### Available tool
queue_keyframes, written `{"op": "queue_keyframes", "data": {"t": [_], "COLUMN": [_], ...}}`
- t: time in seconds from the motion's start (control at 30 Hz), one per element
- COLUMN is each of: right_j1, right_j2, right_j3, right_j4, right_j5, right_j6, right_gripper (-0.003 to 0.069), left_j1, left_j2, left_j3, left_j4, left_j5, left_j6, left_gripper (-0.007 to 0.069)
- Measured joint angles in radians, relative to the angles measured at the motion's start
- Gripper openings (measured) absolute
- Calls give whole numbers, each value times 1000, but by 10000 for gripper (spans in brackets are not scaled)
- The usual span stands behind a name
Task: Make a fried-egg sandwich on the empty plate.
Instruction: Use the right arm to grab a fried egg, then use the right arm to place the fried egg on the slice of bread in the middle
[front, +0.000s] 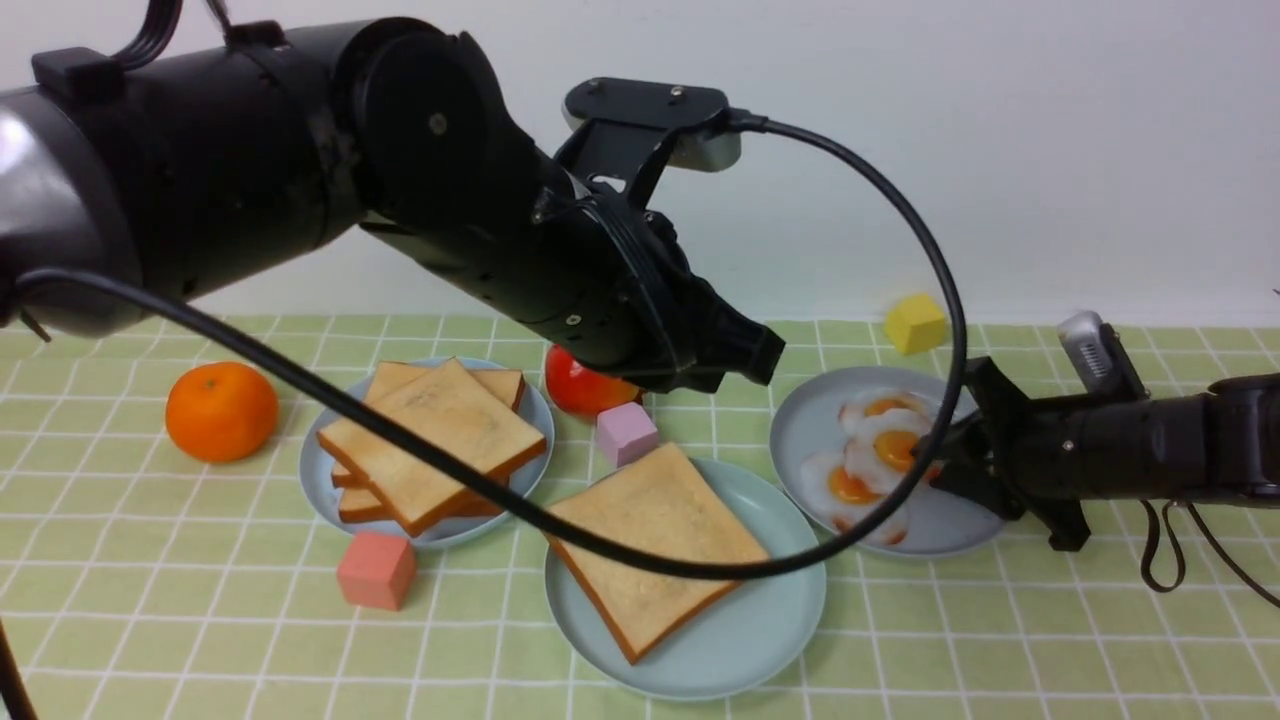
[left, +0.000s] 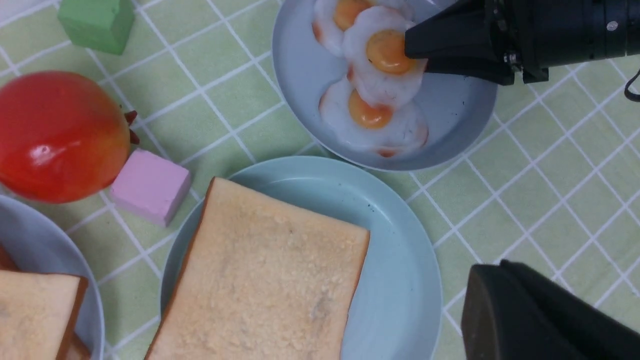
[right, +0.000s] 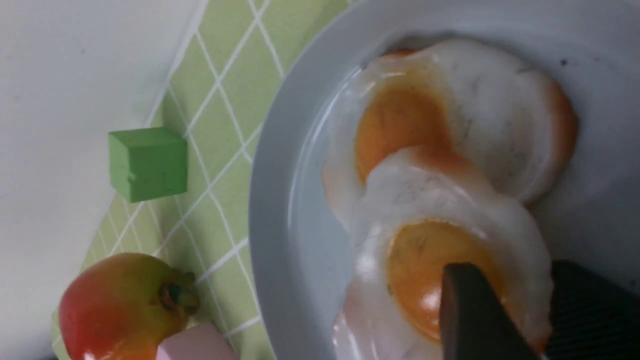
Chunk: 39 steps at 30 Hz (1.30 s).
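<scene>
Right fingers (right: 475, 310) flanking fried egg (right: 400, 200), one over yolk

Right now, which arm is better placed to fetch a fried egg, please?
Probably the right: the right fingers bracket the top fried egg on the grey plate, while the left fingers hang shut and empty, higher up.

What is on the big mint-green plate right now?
One toast slice lies flat on the mint-green plate, nothing on top of it. The plate surface under the slice is covered, so anything beneath it cannot be seen.
</scene>
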Motion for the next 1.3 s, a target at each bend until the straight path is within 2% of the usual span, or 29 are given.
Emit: {"op": "queue_keyframes", "data": {"t": [0.07,0.1,0.3,0.67,0.87,1.03,1.13,1.3], "right_j1": [0,0,0,0,20,169,278,377], "right_j2": [0,1,1,-118,-252,-285,-263,-213], "right_j3": [0,0,-3,0,0,0,0,0], "right_j4": [-14,-17,-40,-77,-101,-128,-131,-122], "right_j5": [-7,-8,-11,-5,94,213,221,205], "right_j6": [15,21,45,49,49,20,-24,-46], "right_gripper": [69,61,68,68,68,68,68,68], "left_j1": [0,0,0,0,0,0,0,0], "left_j2": [0,0,-12,-243,-423,-586,-644,-659], "left_j3": [0,0,1,50,211,400,482,515], "left_j4": [0,0,18,293,350,358,363,372], "left_j5": [8,8,56,327,324,212,147,132], "left_j6": [0,0,-19,-305,-402,-510,-563,-597], "left_gripper": [-13,-13,-13,-13,-13,-13,-13,-13]}}
